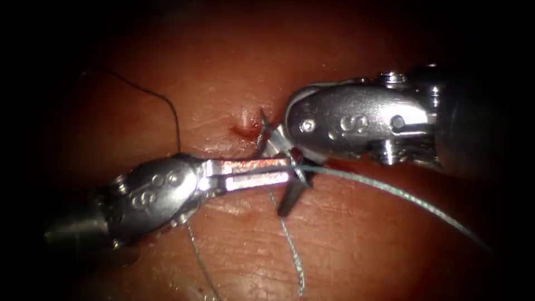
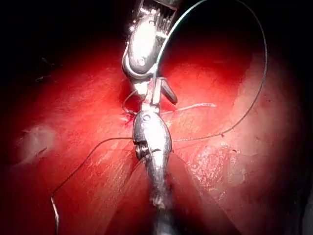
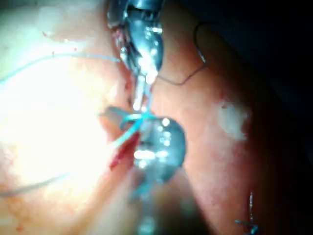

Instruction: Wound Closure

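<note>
My left tool reaches in from the lower left, jaws shut on the teal thread, which trails off to the lower right. My right tool comes from the right with jaws spread wide, one pointing up beside the cut, the other down, straddling the left tool's tip and the thread. The left wrist view shows the left tool meeting the right tool. In the right wrist view the thread curls at the right tool. I cannot make out the needle.
Red fluid pools at the small cut in the tissue. A dark thread arcs over the upper left. One pale thread end lies on the tissue below the tools. A long thread loop swings wide.
</note>
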{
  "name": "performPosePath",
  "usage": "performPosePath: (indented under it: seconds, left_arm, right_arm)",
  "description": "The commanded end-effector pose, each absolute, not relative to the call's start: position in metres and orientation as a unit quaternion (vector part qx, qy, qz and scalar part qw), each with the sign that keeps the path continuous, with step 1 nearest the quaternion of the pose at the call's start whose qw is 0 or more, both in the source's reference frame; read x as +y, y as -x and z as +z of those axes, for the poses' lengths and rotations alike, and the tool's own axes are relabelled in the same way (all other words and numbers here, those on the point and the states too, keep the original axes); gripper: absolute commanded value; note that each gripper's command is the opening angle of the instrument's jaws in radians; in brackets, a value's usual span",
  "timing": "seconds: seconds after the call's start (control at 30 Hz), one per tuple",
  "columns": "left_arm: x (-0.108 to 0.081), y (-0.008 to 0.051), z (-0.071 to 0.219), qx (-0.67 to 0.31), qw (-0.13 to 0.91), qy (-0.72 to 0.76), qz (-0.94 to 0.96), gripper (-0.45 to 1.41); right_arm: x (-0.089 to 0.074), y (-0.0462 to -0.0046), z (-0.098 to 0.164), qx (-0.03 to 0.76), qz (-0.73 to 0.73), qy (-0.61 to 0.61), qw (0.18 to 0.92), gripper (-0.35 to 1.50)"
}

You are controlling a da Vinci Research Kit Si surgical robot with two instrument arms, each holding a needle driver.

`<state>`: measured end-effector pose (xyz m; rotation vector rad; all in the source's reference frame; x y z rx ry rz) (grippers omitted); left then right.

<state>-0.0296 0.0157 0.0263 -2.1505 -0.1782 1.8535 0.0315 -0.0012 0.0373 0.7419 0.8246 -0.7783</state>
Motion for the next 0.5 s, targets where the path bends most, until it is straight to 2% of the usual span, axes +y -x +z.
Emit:
performPosePath:
  seconds: [0.03,0.07,0.3,0.5]
  left_arm:
    - [0.0159,0.03,0.0268,-0.062,0.148,0.748,0.644,-0.45]
    - [0.0159,0.0299,0.0268,-0.063,0.148,0.748,0.644,-0.45]
    - [0.0166,0.029,0.0271,-0.066,0.147,0.749,0.643,-0.45]
    - [0.0179,0.0277,0.0277,-0.063,0.154,0.747,0.644,-0.45]
  right_arm:
    - [-0.0018,-0.0321,0.0377,0.38,-0.366,-0.345,0.776,0.89]
    - [-0.002,-0.032,0.0377,0.379,-0.368,-0.346,0.775,0.94]
    - [-0.0039,-0.0316,0.0375,0.374,-0.384,-0.361,0.763,0.94]
    - [-0.0049,-0.0305,0.0377,0.369,-0.397,-0.372,0.753,0.86]
